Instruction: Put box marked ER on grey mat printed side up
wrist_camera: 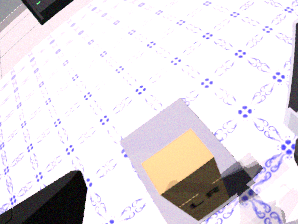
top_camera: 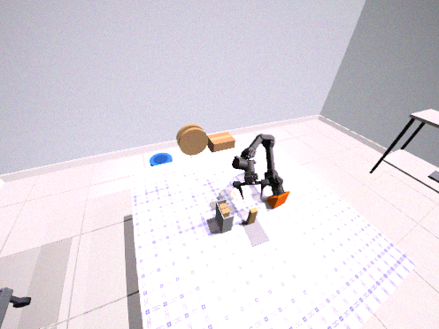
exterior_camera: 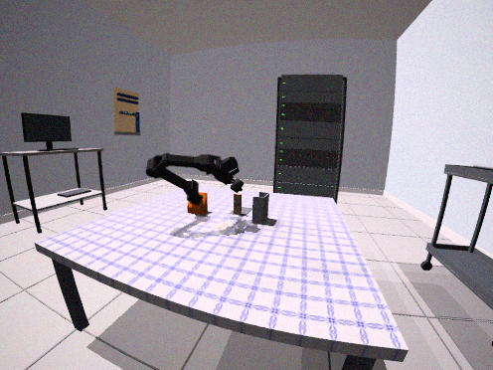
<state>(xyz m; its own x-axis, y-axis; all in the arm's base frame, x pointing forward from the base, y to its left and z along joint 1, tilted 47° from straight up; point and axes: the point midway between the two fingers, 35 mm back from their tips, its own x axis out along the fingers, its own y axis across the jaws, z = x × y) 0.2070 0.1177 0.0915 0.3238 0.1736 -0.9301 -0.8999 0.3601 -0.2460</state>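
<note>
Blue-checked white tabletop | we had upright tan cardboard box on flat grey mat | our jaws stood open, empty

Checks and cardboard
Blue-violet patterned white counter; tan box; dark grey bin; black arm; orange base.
</note>
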